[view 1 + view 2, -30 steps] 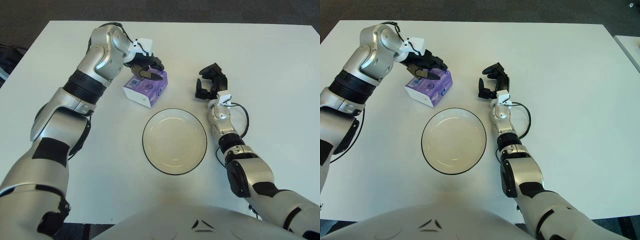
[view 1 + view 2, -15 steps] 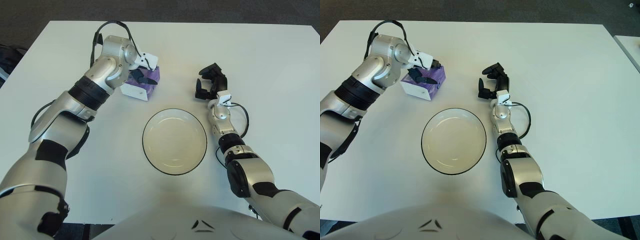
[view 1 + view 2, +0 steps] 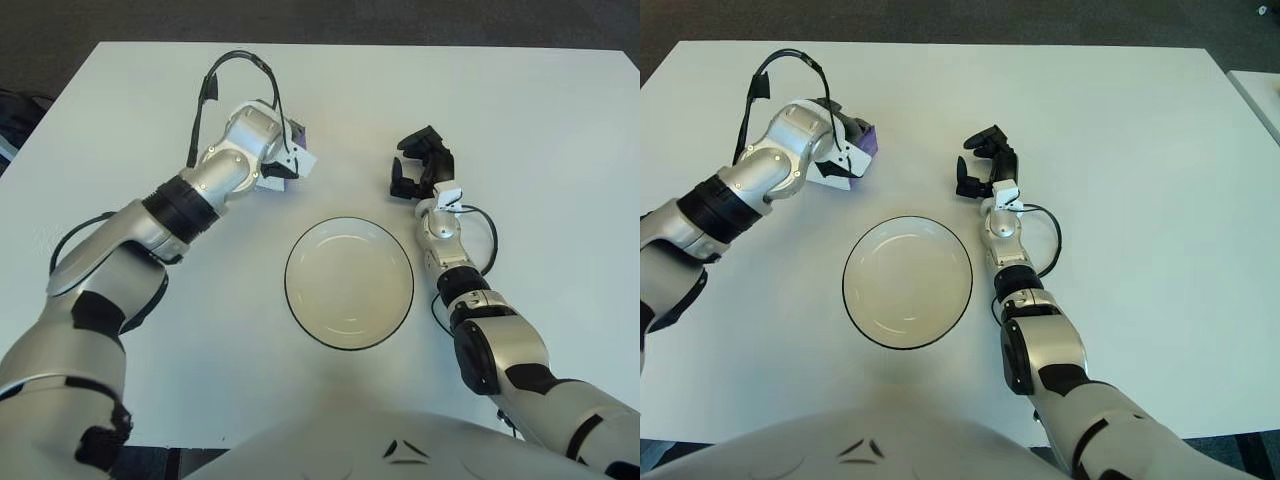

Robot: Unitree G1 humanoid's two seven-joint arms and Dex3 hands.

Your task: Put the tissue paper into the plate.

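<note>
A purple and white tissue box (image 3: 866,144) sits at the far left of the white table, mostly hidden behind my left hand (image 3: 832,166). The hand is turned over and wraps the box from the near side, with dark fingers closed against its white face (image 3: 300,164). Whether the box is lifted off the table I cannot tell. A round white plate with a dark rim (image 3: 290,262) lies empty in the middle, nearer to me and to the right of the box. My right hand (image 3: 414,166) shows just right of the plate's far edge, fingers relaxed and holding nothing.
Black cables loop above my left wrist (image 3: 236,62) and beside my right forearm (image 3: 488,236). The table's far edge (image 3: 350,44) runs along the top, with dark floor beyond it.
My left hand has rolled over and closed around the tissue box, which has shifted a little left and back. The right hand and the plate have not moved.
</note>
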